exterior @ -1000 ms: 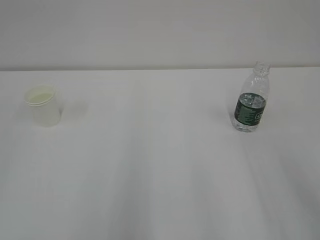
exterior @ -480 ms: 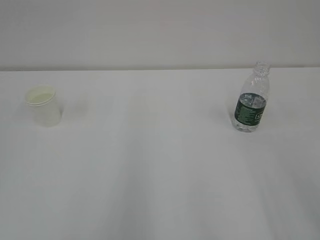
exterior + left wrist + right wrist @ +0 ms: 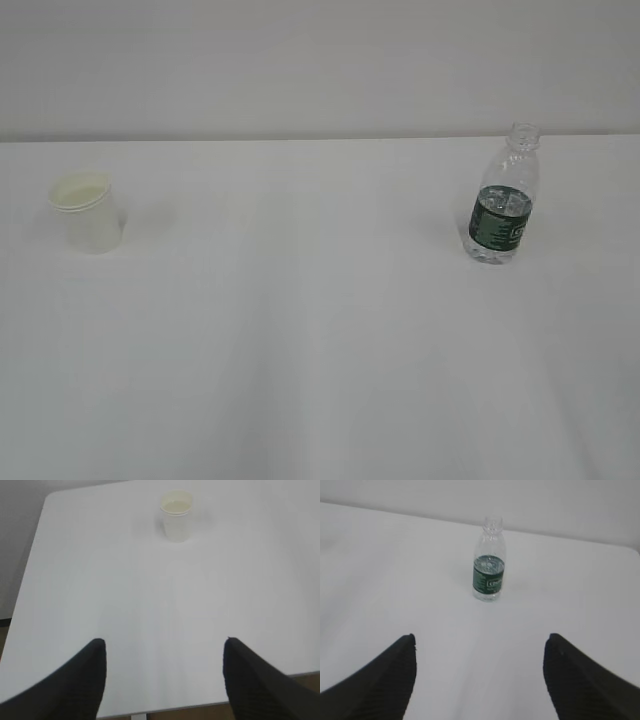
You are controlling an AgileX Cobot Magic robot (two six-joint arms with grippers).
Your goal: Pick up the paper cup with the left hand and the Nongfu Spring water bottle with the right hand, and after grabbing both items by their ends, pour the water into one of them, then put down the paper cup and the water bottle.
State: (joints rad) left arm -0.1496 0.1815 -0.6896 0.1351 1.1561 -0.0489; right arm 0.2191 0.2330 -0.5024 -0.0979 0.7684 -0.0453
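The white paper cup (image 3: 88,212) stands upright at the left of the white table (image 3: 320,330); the left wrist view shows the paper cup (image 3: 177,515) far ahead of my left gripper (image 3: 164,641). That gripper is open and empty above the table's near edge. The Nongfu Spring water bottle (image 3: 501,195), clear with a dark green label and no cap, stands upright at the right, with water inside. In the right wrist view the bottle (image 3: 489,573) is well ahead of my right gripper (image 3: 480,637), which is open and empty. Neither arm shows in the exterior view.
A pale wall (image 3: 320,60) runs behind the table's far edge. The table's left edge and corner (image 3: 47,497) appear in the left wrist view, with brown floor (image 3: 200,714) below the near edge.
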